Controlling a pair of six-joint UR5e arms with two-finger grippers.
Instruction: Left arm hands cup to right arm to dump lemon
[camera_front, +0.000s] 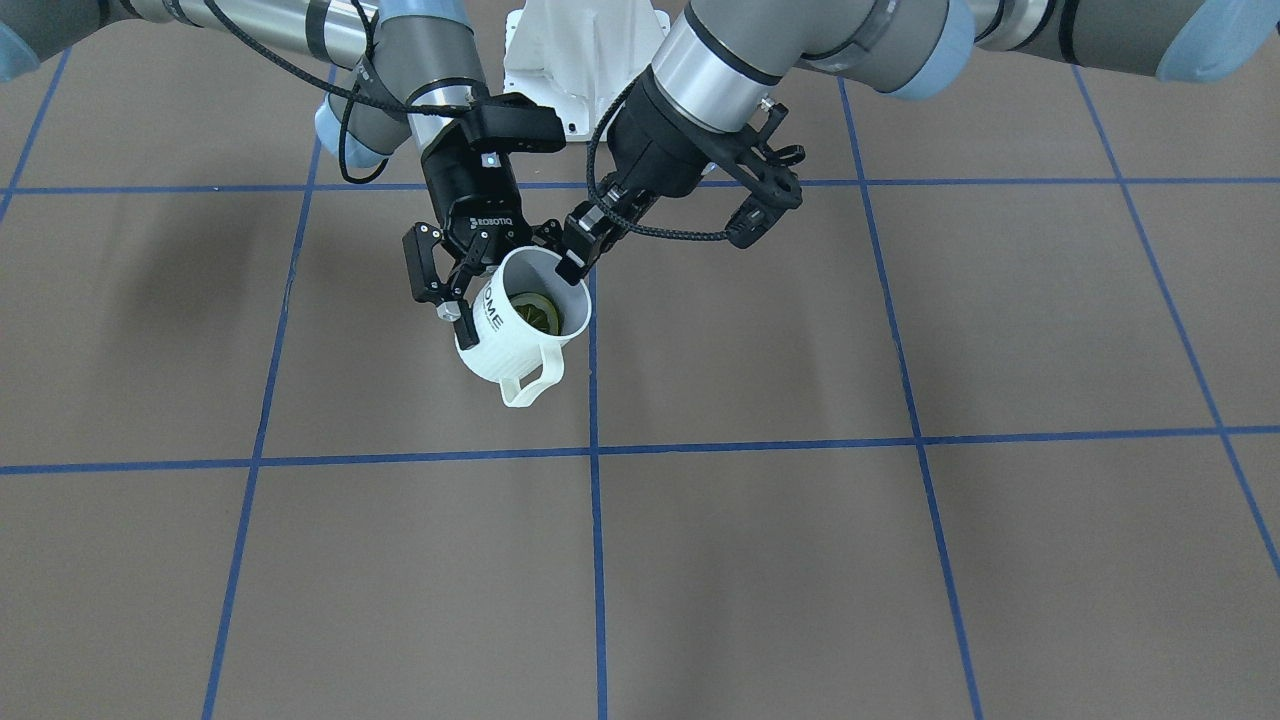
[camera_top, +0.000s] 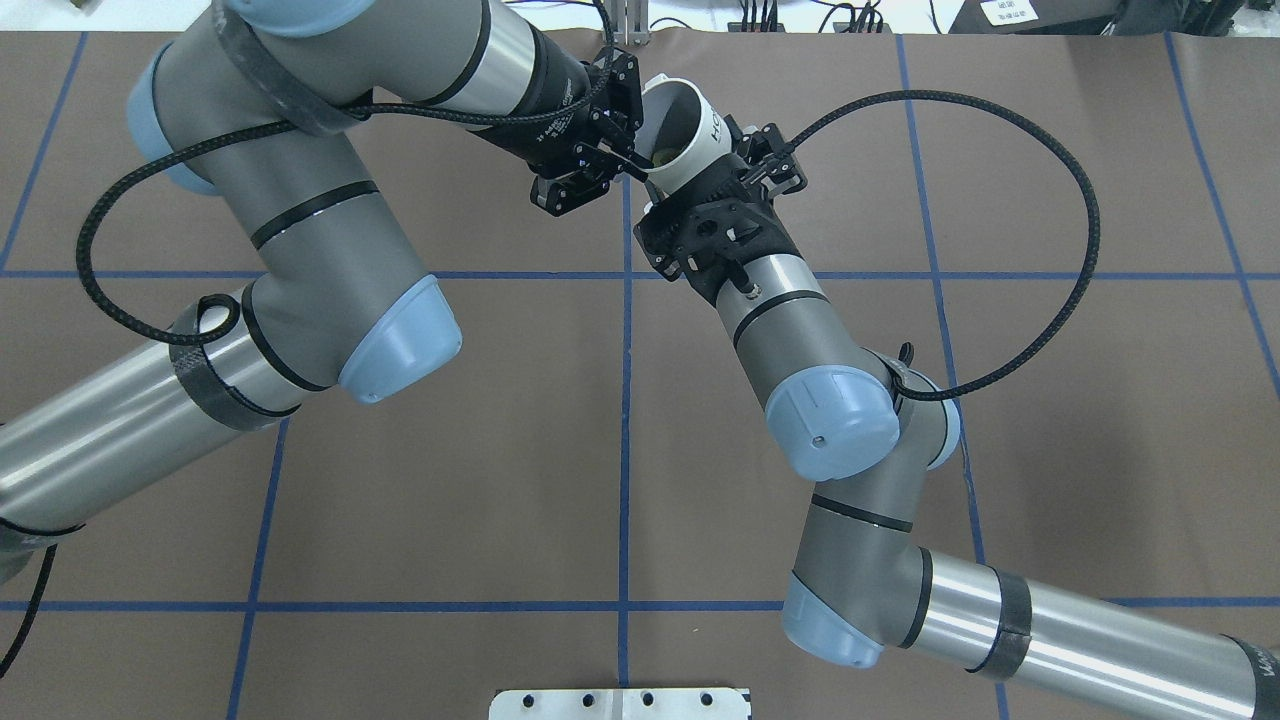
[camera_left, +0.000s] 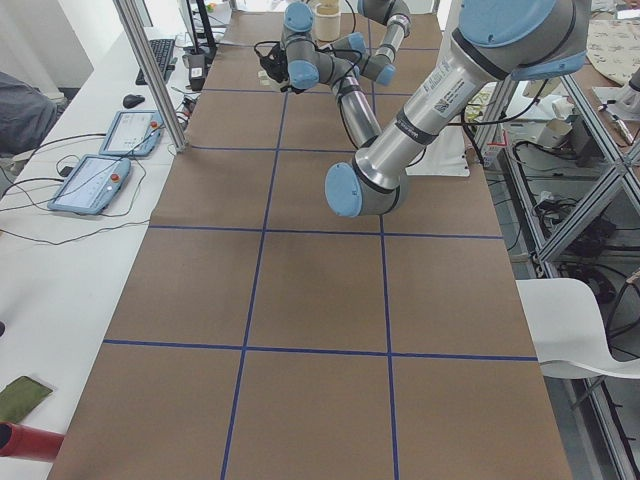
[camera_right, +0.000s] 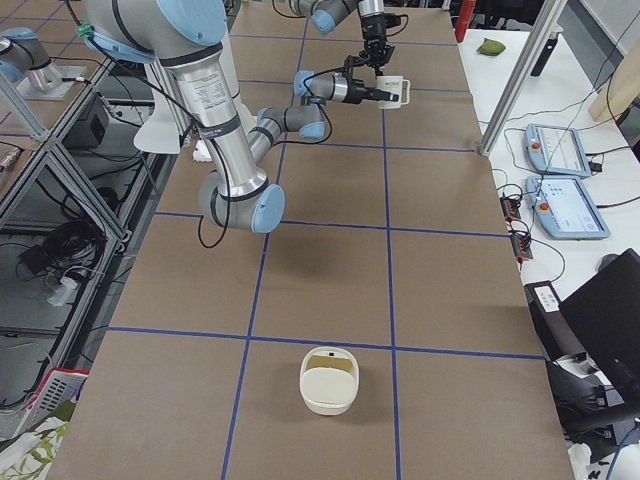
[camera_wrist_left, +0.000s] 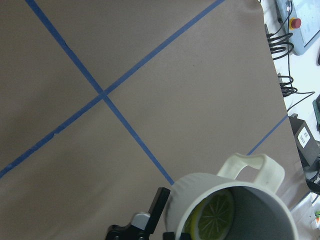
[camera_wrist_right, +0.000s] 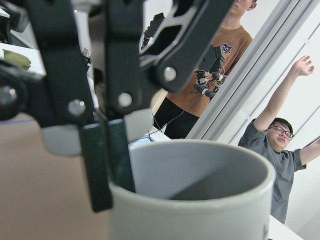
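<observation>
The white cup (camera_front: 500, 350) hangs tilted above the table, handle down, with "OME" on its side. The lemon (camera_front: 535, 312) slice lies inside it and also shows in the left wrist view (camera_wrist_left: 212, 212). My left gripper (camera_front: 578, 262), the unlabelled one, is shut on the cup's rim. My right gripper (camera_front: 500, 290), marked ROBOTIQ, straddles the cup's body with a pad against the lettered side. In the overhead view the cup (camera_top: 700, 130) sits between the left gripper (camera_top: 630, 155) and the right gripper (camera_top: 700, 178). The right wrist view shows the cup's rim (camera_wrist_right: 200, 200) close up.
A cream lidded container (camera_right: 329, 380) stands on the brown table near its right end. The white base plate (camera_front: 580, 50) is between the arms. Two operators (camera_wrist_right: 200, 75) stand beyond the table. Tablets (camera_right: 560, 150) lie on the side bench.
</observation>
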